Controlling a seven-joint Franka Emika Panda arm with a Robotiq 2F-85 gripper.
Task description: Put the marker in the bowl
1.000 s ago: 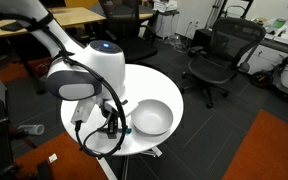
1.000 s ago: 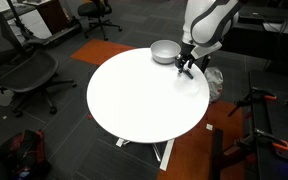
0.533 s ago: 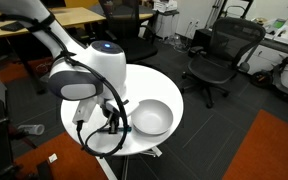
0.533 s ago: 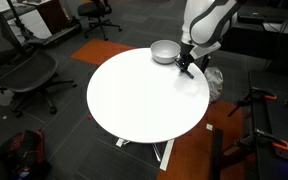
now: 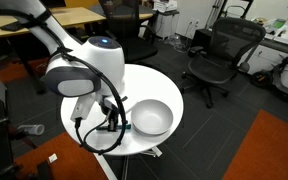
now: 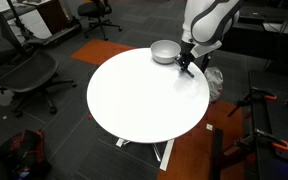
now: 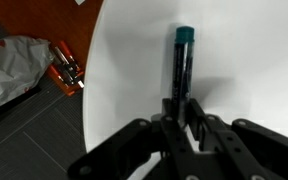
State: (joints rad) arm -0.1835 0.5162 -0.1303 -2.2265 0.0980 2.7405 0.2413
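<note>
Thin dark marker (image 7: 182, 72) with a teal cap (image 7: 185, 36), seen lengthwise in the wrist view, cap end farthest from the camera, close to the curved edge of the white table (image 7: 249, 60). Near end pinched between the fingers of the gripper (image 7: 182, 108); lifted or resting on the tabletop, impossible to tell. Round, plain grey-white bowl (image 5: 152, 119), upright and empty, near the table's rim in both exterior views. Bowl (image 6: 165, 51) just beside the marker's spot, not touching it.

Smooth matt white table (image 7: 244, 60); glossy bowl (image 5: 152, 118); plastic-looking marker (image 7: 181, 65).
</note>
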